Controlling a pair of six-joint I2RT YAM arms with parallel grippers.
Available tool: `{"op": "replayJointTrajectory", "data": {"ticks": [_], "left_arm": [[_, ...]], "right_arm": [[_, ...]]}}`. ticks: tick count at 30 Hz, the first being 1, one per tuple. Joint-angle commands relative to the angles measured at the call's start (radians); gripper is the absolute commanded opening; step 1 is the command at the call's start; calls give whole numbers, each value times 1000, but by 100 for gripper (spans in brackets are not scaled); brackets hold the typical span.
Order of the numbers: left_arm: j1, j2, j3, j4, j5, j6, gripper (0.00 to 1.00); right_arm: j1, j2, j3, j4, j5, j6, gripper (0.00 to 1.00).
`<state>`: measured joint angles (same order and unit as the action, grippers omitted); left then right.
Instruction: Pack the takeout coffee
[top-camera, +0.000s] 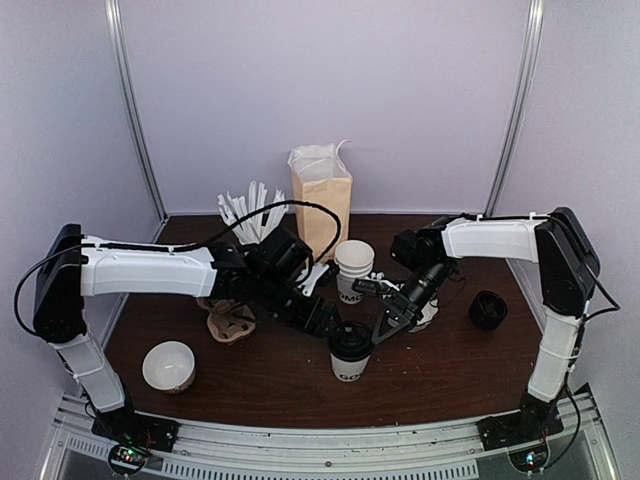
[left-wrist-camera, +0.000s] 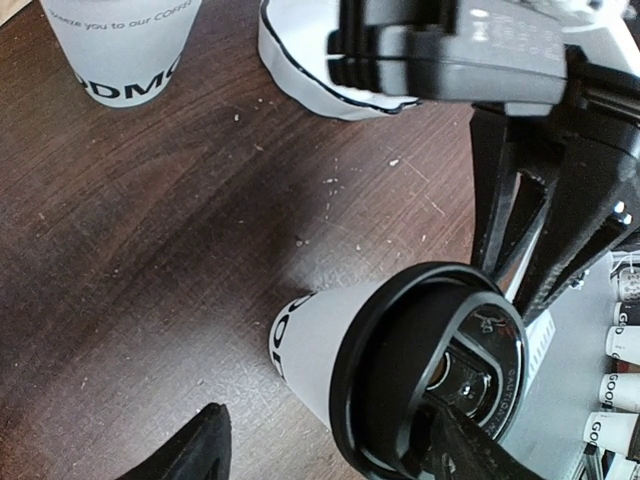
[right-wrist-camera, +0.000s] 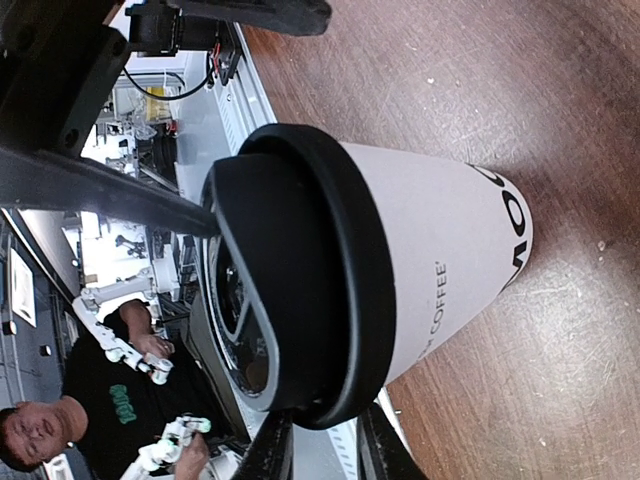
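Observation:
The takeout coffee (top-camera: 350, 355) stands upright at the front middle of the table, a white lettered cup under a black domed lid. In the left wrist view the coffee (left-wrist-camera: 330, 350) is below my open left gripper (left-wrist-camera: 330, 455). One of its fingers (left-wrist-camera: 195, 450) hangs clear to the left and the other rests on the lid top (left-wrist-camera: 440, 370). My left gripper (top-camera: 332, 322) reaches in from the left. My right gripper (top-camera: 382, 326) comes from the right. In the right wrist view my right gripper (right-wrist-camera: 322, 445) pinches the lid's rim (right-wrist-camera: 345, 300).
A stack of lidless white cups (top-camera: 353, 266) stands behind the coffee, with a brown paper bag (top-camera: 322, 195) further back. A pulp cup carrier (top-camera: 228, 322) and a white bowl (top-camera: 168, 365) lie to the left. A stack of black lids (top-camera: 487, 310) sits on the right.

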<state>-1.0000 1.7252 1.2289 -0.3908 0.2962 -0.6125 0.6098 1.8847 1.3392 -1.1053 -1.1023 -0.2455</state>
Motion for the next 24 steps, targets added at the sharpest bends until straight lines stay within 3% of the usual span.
{"op": "replayJointTrajectory", "data": {"ticks": [1,16,24], "left_arm": [[-5,63,9,-12,-7,10,71],[-4,62,-74,-96,-61,-44,65],[-11,11,-102,0,-64,-10,67]], "right_arm": [[-14,55,-12,73,122,42,21],[13,97,-24,96,283,65,21],[21,133,17,97,478,111,20]]}}
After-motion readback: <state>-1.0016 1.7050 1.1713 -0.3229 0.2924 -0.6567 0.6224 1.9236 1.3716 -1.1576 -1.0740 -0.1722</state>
